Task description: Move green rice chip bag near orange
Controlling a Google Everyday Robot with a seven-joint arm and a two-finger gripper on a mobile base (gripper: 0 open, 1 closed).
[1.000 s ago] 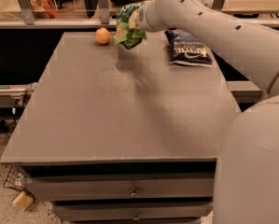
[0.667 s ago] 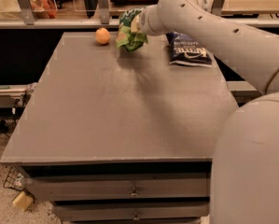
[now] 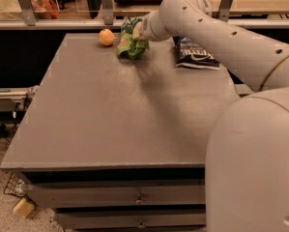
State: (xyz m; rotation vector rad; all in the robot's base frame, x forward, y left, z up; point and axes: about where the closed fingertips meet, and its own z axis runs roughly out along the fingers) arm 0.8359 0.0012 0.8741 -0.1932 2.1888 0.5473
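The green rice chip bag is crumpled at the far side of the grey table, its lower edge on or just above the top. My gripper is opening at its upper part, at the end of the white arm reaching in from the right. The orange rests on the table just left of the bag, a short gap apart.
A dark blue chip bag lies on the table to the right of the green bag. My white arm and body fill the right side. Shelving and a rail run behind the table. Drawers sit below its front edge.
My gripper has lowered the green bag slightly toward the table and a little closer to the orange. The orange and the blue bag have not moved.
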